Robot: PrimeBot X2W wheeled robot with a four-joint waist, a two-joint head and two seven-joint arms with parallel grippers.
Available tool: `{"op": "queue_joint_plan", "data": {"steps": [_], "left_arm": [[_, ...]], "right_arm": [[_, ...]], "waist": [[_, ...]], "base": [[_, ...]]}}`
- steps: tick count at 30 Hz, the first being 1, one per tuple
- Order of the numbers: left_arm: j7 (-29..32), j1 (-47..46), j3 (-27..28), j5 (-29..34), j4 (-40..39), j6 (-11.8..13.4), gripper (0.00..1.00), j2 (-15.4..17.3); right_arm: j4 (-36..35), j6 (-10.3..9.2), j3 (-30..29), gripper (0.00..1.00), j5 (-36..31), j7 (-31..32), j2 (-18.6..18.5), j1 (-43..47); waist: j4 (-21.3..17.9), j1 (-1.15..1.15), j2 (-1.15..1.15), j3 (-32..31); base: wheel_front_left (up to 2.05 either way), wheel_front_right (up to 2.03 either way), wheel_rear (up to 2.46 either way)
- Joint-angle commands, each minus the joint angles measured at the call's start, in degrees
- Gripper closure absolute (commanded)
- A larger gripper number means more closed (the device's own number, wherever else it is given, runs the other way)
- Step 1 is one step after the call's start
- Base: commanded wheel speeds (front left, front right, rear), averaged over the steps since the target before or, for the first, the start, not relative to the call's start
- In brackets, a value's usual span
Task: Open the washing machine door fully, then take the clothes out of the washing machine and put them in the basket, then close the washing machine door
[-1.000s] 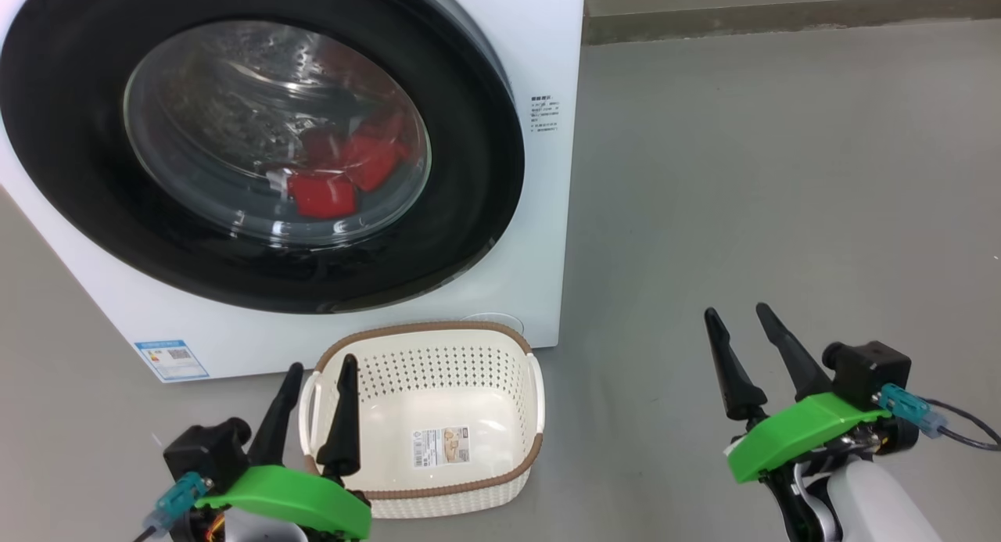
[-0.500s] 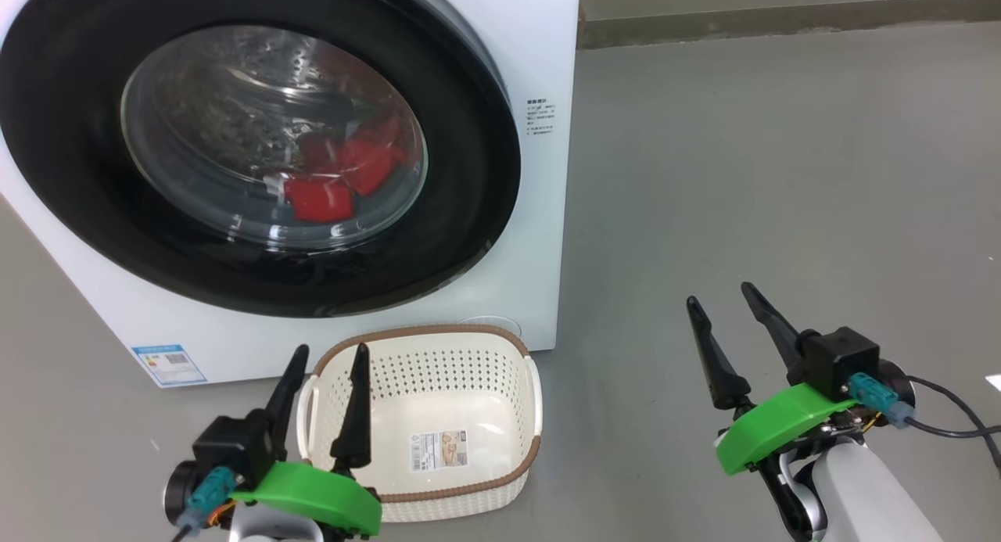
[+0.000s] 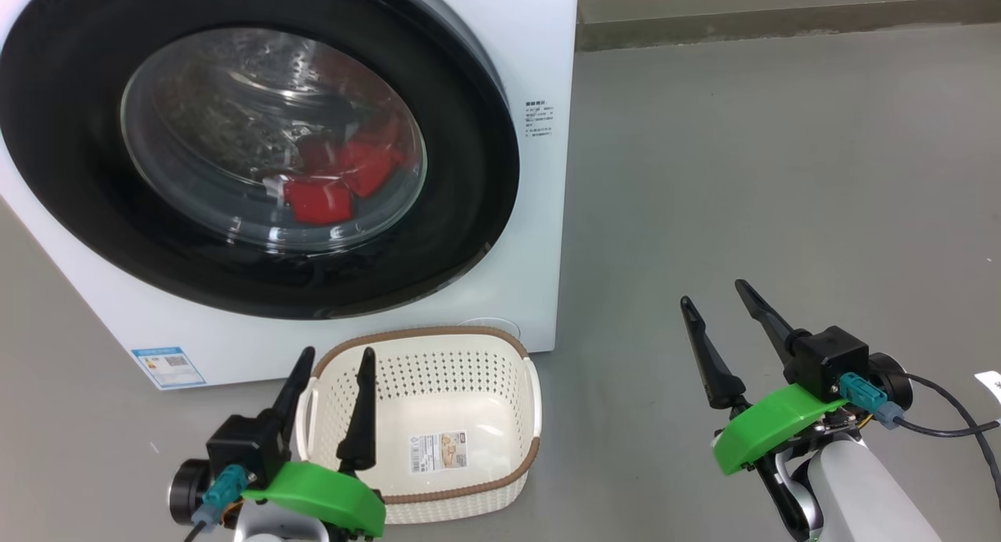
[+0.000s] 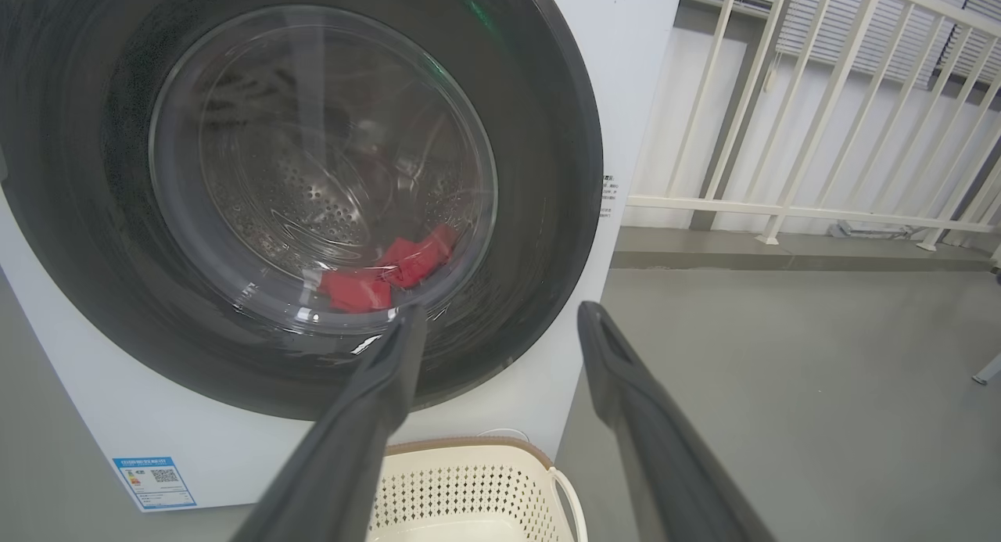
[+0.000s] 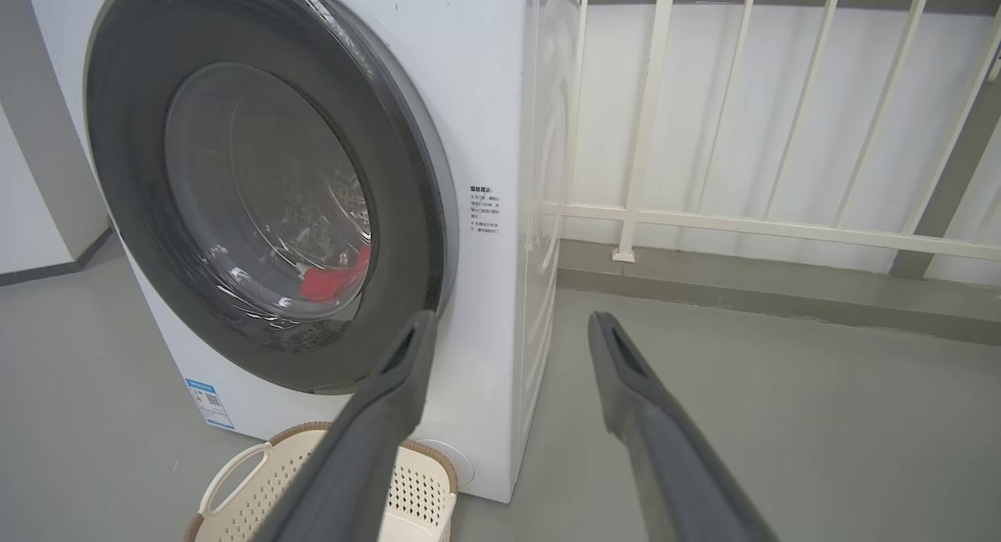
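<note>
The large round black-rimmed glass washing machine door (image 3: pixel 274 139) is seen shut against the big white washing machine (image 3: pixel 539 49), so the bright red fabric clothes (image 3: pixel 336 182) are kept inside, low behind the glass. The small cream perforated plastic basket (image 3: pixel 426 332) is set on the grey floor (image 3: pixel 743 151) just below the door, presumably to catch garments directly. The left gripper (image 3: pixel 337 354) is held near the basket's left end, the right gripper (image 3: pixel 712 292) well apart over bare floor; both are spread and empty, the door being not yet opened

Laundry corner: washing machine (image 3: pixel 539 49), grey floor (image 3: pixel 782 174), white railing (image 5: pixel 782 231).
</note>
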Motion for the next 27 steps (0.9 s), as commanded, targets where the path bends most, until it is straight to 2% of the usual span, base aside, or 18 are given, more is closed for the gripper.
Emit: {"op": "queue_joint_plan", "data": {"steps": [1,6,7,8,9,10,11,19,27], "left_arm": [[-0.7,-2.4,1.7,0.4,-1.0,0.1,0.00,1.0],[-0.7,-2.4,1.7,0.5,-0.8,0.0,0.00,1.0],[-0.7,-2.4,1.6,0.5,-0.8,0.1,0.00,1.0],[-0.7,-2.4,1.5,0.5,-0.9,0.1,0.00,1.0],[-0.7,-2.5,1.4,0.5,-0.9,0.2,0.00,1.0],[-0.7,-2.5,1.3,0.3,-0.9,0.1,0.00,1.0],[-0.7,-2.5,1.2,0.1,-0.9,-0.1,0.00,1.0],[-0.7,-3.2,0.1,-0.3,-1.9,-0.5,0.00,1.0],[-0.7,-5.1,-1.7,-0.1,-4.9,-0.6,0.00,1.0]], "right_arm": [[-1.4,-0.04,1.4,0.00,-0.1,-0.5,-0.1,-2.2],[-1.5,-0.04,1.5,0.00,0.1,-0.5,-0.1,-2.0],[-1.5,-0.04,1.6,0.16,0.2,-0.5,-0.1,-2.0],[-1.5,-0.04,1.6,0.45,0.3,-0.5,-0.1,-2.1],[-1.5,-0.04,1.6,0.64,0.3,-0.5,-0.1,-2.2],[-1.5,-0.04,1.5,0.97,0.4,-0.5,-0.1,-2.4],[-1.5,-0.04,1.4,1.00,0.5,-0.5,-0.1,-2.6],[-0.7,-0.04,-0.3,1.00,2.8,-0.5,-0.1,-4.8],[0.1,-0.04,0.1,1.00,12.5,-0.5,-0.1,-10.6]], "waist": [[0.0,0.00,0.00,0.0],[0.0,0.00,0.00,0.1],[0.0,0.00,0.00,0.1],[0.0,0.00,0.00,0.2],[0.1,0.00,0.00,0.4],[0.1,0.00,0.00,0.5],[0.2,0.00,0.00,0.7],[1.2,0.00,0.00,2.3],[3.2,0.00,0.00,7.4]], "base": [[0.00,0.00,0.00],[0.00,0.00,0.00],[0.00,0.00,0.00],[0.00,0.00,0.00],[0.00,0.00,0.00],[0.00,0.00,0.00],[0.00,0.00,0.00],[0.00,0.00,0.00],[0.00,0.00,0.00]]}}
